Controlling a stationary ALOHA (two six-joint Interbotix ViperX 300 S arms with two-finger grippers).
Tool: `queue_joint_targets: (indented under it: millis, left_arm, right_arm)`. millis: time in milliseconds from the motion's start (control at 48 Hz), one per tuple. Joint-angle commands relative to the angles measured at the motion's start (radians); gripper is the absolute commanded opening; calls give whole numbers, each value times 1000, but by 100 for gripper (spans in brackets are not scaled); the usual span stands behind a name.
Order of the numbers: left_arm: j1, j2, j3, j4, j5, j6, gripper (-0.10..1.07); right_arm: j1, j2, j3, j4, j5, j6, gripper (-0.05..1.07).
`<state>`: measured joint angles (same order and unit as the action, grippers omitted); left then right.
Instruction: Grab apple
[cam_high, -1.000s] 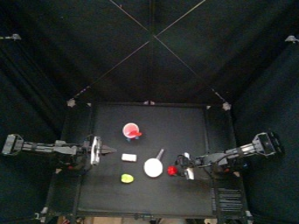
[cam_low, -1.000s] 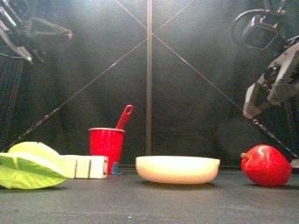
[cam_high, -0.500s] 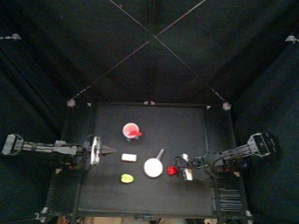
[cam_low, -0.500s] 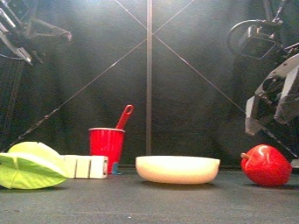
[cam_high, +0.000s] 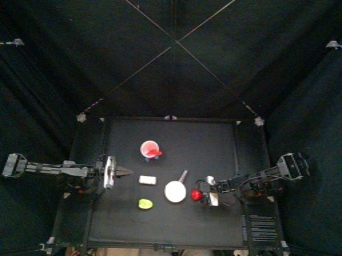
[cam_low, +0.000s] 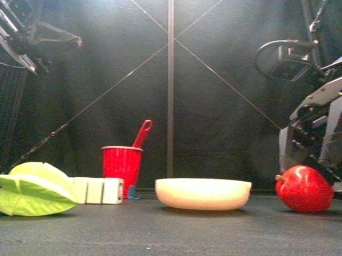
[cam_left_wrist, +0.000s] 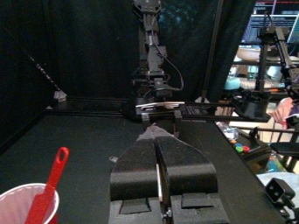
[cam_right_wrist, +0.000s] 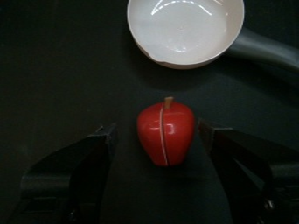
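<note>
The apple (cam_right_wrist: 167, 131) is small, round and deep red with a short stem. It rests on the black table at the front right (cam_high: 197, 196), just right of the white round pan (cam_high: 175, 192). My right gripper (cam_right_wrist: 159, 133) is open, with one jaw on each side of the apple and a small gap to each. In the front view the right gripper (cam_low: 310, 150) hangs low, just behind and above the apple (cam_low: 305, 189). The left gripper (cam_left_wrist: 156, 133) is shut and hangs high above the table's left edge (cam_high: 107, 172).
A red cup (cam_high: 151, 150) holding a red spoon stands at the back left of the table. A white block (cam_high: 147, 180) and a yellow-green round object (cam_high: 144, 204) lie left of the pan (cam_right_wrist: 187, 31). The pan's grey handle (cam_right_wrist: 267, 50) points away from the apple.
The right arm has come down towards the table, bringing its gripper around the apple. Its jaws have spread slightly wider. The left arm has stayed still.
</note>
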<state>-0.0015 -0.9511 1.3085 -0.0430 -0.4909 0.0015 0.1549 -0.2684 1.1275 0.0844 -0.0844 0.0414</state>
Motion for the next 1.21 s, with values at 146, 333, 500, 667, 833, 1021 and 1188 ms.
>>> queue_joint_targets:
  millis: [146,333,500,667,833,1021,1188]
  left_arm:
    - [2,6,-11,2,-3,2,-2]
    - [2,6,-12,2,-3,2,-2]
    - [2,6,-12,2,-3,2,-2]
    - [2,6,-12,3,-3,2,-2]
    - [2,6,-12,2,-3,2,-2]
    - [2,6,-11,2,-3,2,-2]
    - [2,6,-11,2,-3,2,-2]
  right_arm:
    - [-32,64,-64,-17,21,0,101]
    - [-54,95,-91,-15,57,0,101]
    - [-55,110,-92,-17,63,0,101]
    - [-55,118,-92,-18,63,-2,101]
    - [-55,121,-91,-18,66,0,101]
    - [-55,121,-91,-20,75,0,100]
    - [-55,121,-91,-18,75,0,100]
